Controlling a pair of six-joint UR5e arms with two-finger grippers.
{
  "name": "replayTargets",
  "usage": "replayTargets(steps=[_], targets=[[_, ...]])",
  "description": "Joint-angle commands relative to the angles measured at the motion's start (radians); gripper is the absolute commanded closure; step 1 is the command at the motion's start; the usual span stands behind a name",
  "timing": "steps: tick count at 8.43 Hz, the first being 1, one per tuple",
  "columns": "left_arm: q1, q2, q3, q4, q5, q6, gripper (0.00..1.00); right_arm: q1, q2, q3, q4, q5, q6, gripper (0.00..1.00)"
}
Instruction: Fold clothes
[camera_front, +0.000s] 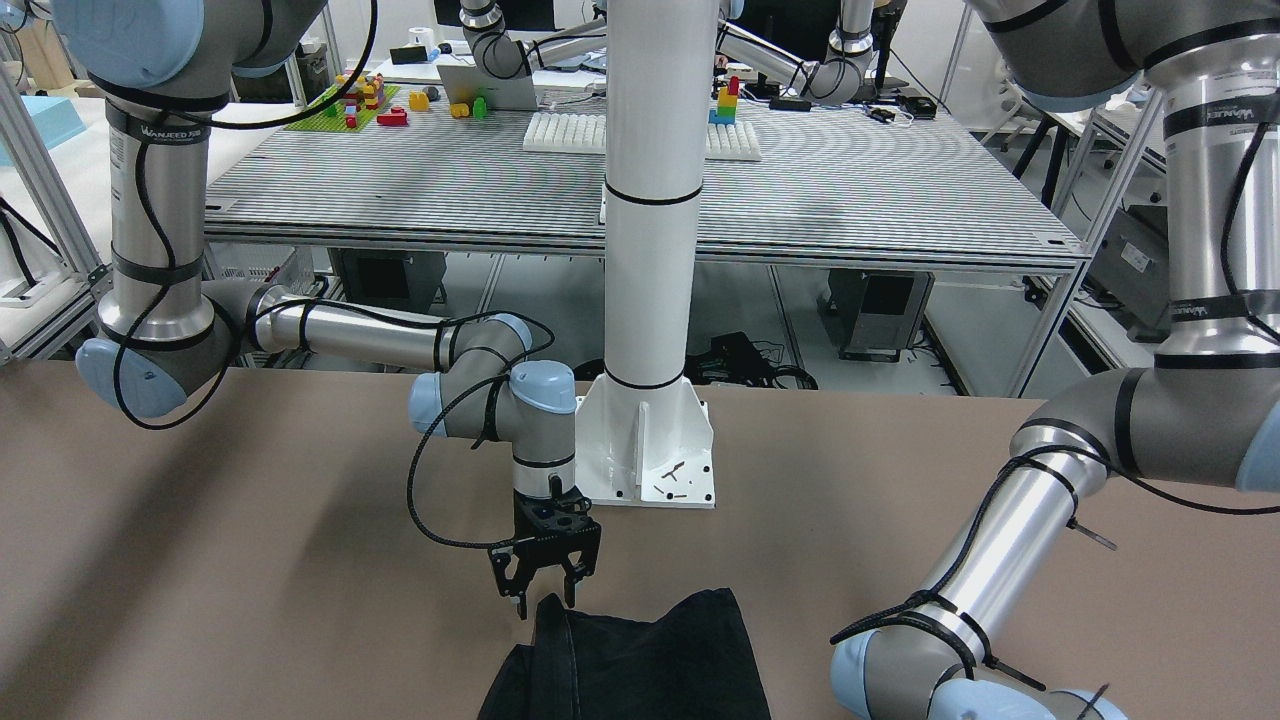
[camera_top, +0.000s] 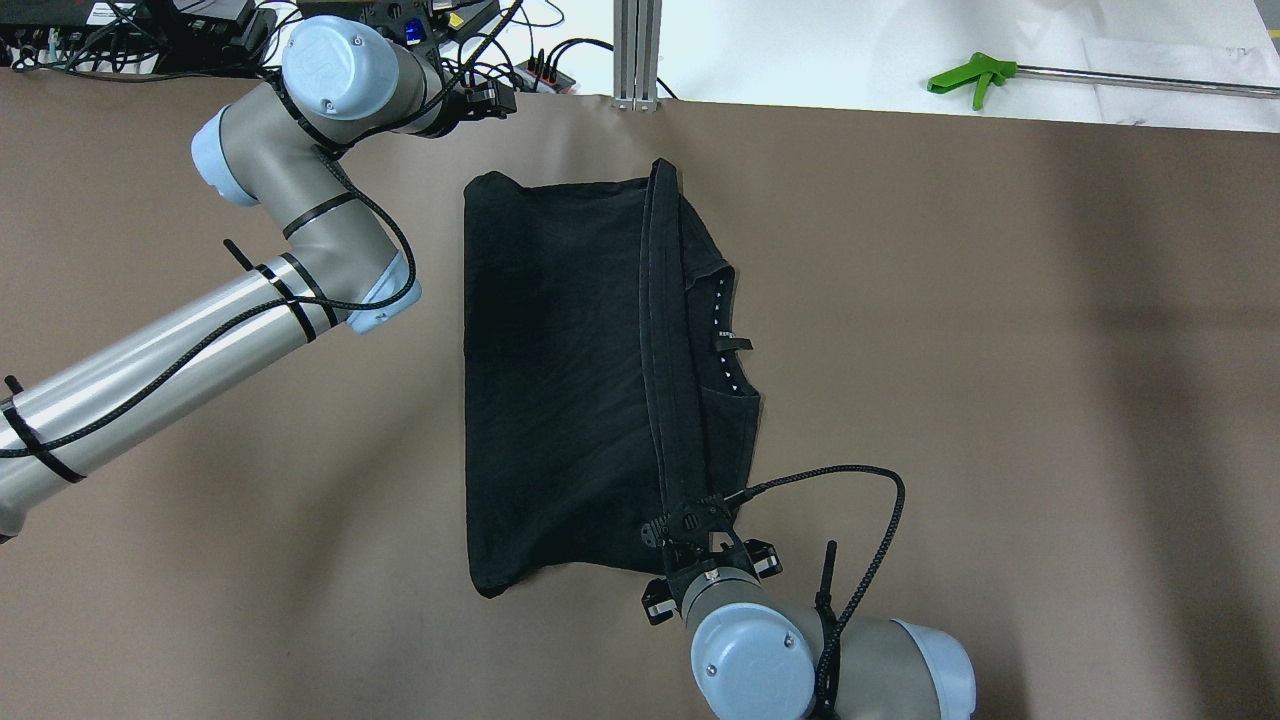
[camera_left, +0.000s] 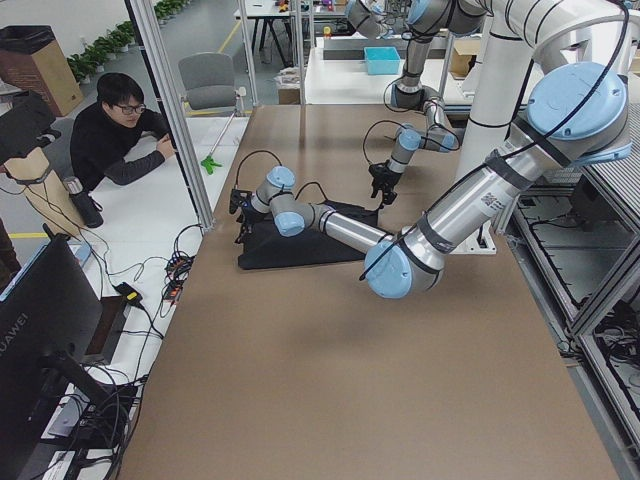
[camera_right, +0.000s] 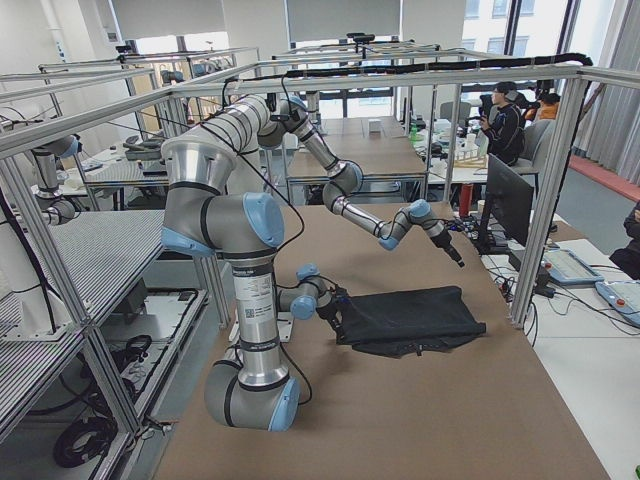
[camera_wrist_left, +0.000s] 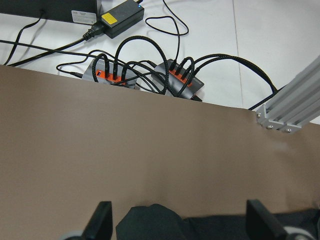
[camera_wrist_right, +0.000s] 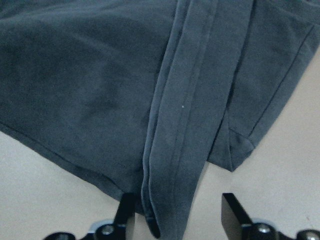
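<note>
- The black garment (camera_top: 560, 380) lies flat mid-width on the worktop (camera_top: 1000, 400). It starts close to the far edge and runs back toward the robot's side.
- It looks partly folded already. A doubled-over band (camera_top: 665, 350) runs lengthwise down it, and the neck opening (camera_top: 725, 345) with its little label peeks out on the robot's right of that band.
- The right claw (camera_wrist_right: 180, 215) is at the garment's near edge, pointing down, with its fingers (camera_wrist_right: 126, 210) spread apart. From the wrist cam the near end of the band sits right between them, so it's lined up for a pinch but has nothing clamped yet. The front cam shows it hovering just above the cloth.
- The left claw (camera_wrist_left: 180, 225) is way out at the garment's far corner on the robot's left, near the worktop's far edge. It's apart too, with a rounded black corner poking up between the fingers (camera_wrist_left: 102, 222). I can't tell from here whether the tips are touching fabric.
- My read on why they're parked like this: one claw at each end of a diagonal across the cloth means both ends can lift together. That way the cloth comes over as a straight line instead of dragging into a twist.
- I'd guess we're about midway. One fold seems to be in, and the next one needs both pinches first.
- My worry is the right claw catching only the top layer of that band. It's stacked fabric, so a shallow bite could peel the layers apart.
- The left corner is bunched up a bit, so that grab could end up lopsided.
</note>
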Motion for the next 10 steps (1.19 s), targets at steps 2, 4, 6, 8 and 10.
replayTargets(steps=[2, 4, 6, 8, 10], targets=[[-0.001, 0.0, 0.001, 0.001, -0.003, 0.009, 0.06, -0.001, 0.014, -0.022, 0.027, -0.021, 0.0, 0.64], [-0.012, 0.0, 0.001, 0.003, -0.006, 0.019, 0.06, -0.001, 0.013, -0.016, 0.042, -0.022, -0.001, 0.66], [-0.012, 0.0, 0.001, 0.003, -0.006, 0.023, 0.06, -0.001, 0.011, -0.016, 0.042, -0.022, 0.002, 0.71], [-0.012, 0.002, 0.001, 0.003, -0.006, 0.023, 0.06, -0.001, 0.01, -0.016, 0.042, -0.022, 0.002, 0.79], [-0.012, 0.0, 0.001, 0.003, -0.006, 0.023, 0.06, -0.002, 0.008, -0.016, 0.044, -0.026, 0.003, 1.0]])
